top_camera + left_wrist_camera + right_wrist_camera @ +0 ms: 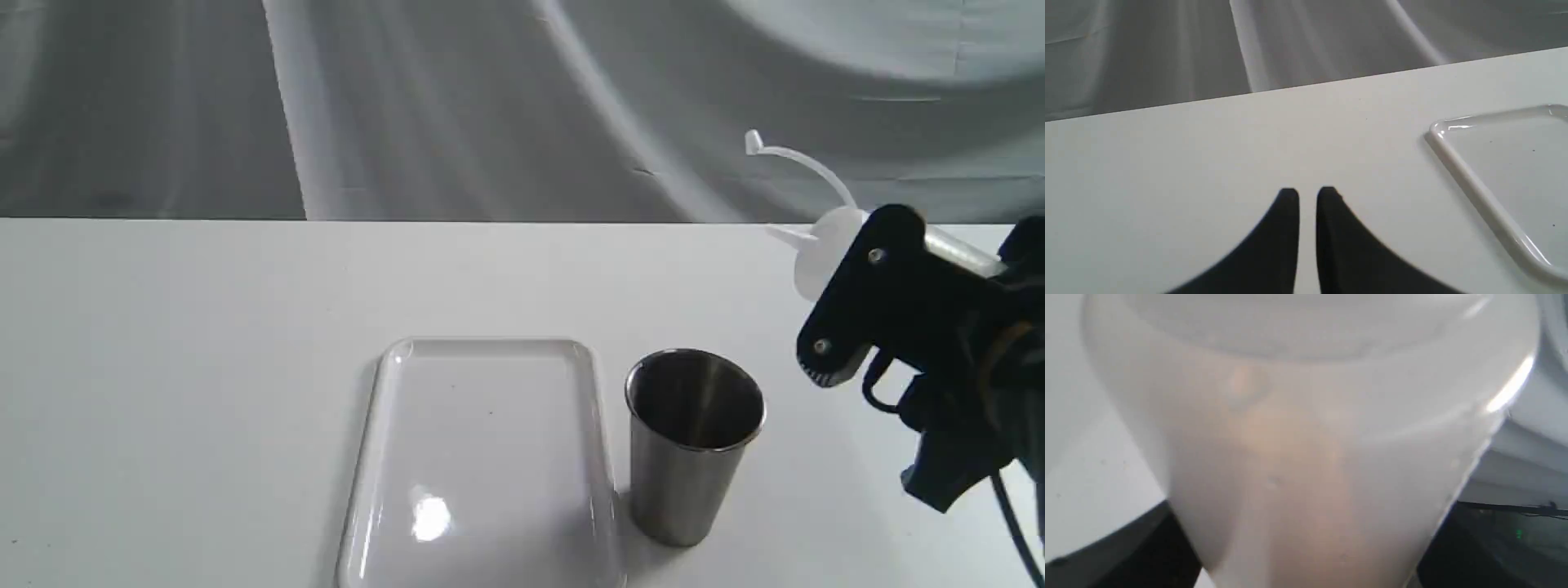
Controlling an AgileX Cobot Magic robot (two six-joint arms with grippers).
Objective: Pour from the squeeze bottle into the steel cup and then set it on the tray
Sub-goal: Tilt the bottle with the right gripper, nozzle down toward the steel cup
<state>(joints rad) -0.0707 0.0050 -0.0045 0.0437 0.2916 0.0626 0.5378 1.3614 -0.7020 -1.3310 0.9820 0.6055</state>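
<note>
Squeeze bottle (819, 249) is up in the air, higher than the steel cup (694, 449) and off to the cup's right in the exterior view. It is tipped far over, with its pointed nozzle toward the cup's side. The right gripper (849, 302) is closed around the bottle's body. Up close, the bottle looks cloudy white with a pale orange tint inside. The cup stands upright on the table (163, 367). The tray (392, 359) lies flat just left of the cup. The left gripper (1307, 194) holds nothing, its fingers almost together.
</note>
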